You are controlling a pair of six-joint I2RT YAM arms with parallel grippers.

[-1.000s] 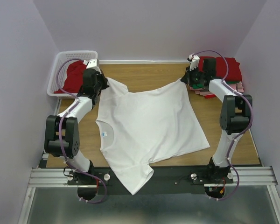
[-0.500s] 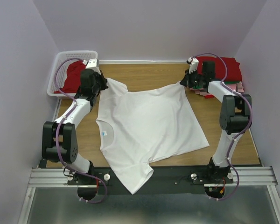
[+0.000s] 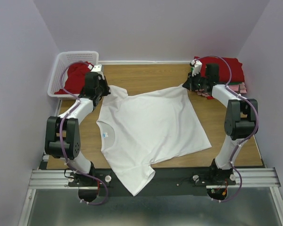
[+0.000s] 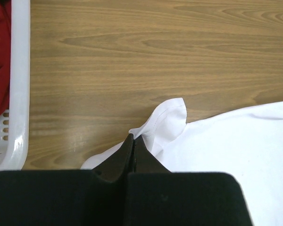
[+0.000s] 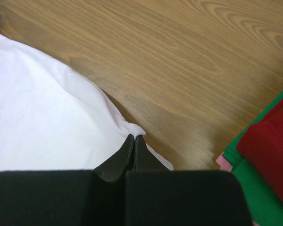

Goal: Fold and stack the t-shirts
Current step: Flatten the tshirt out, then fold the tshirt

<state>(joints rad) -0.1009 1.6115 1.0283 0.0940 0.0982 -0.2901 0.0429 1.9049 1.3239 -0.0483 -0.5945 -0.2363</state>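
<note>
Top external view: the white t-shirt (image 3: pixel 151 127) lies spread on the desk (image 3: pixel 146 75), collar pointing left, hem right. Its small blue neck label (image 3: pixel 105 135) is unreadable. The left claw (image 3: pixel 100 89) pinches the far sleeve, and the right claw (image 3: pixel 187 84) pinches the far hem corner.

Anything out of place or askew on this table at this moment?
Yes: the white t-shirt lies skewed to the table edges, and one sleeve hangs past the near edge over the black rail. The left gripper and right gripper are shut on its far edge. Nothing looks spilled or damaged.
</note>
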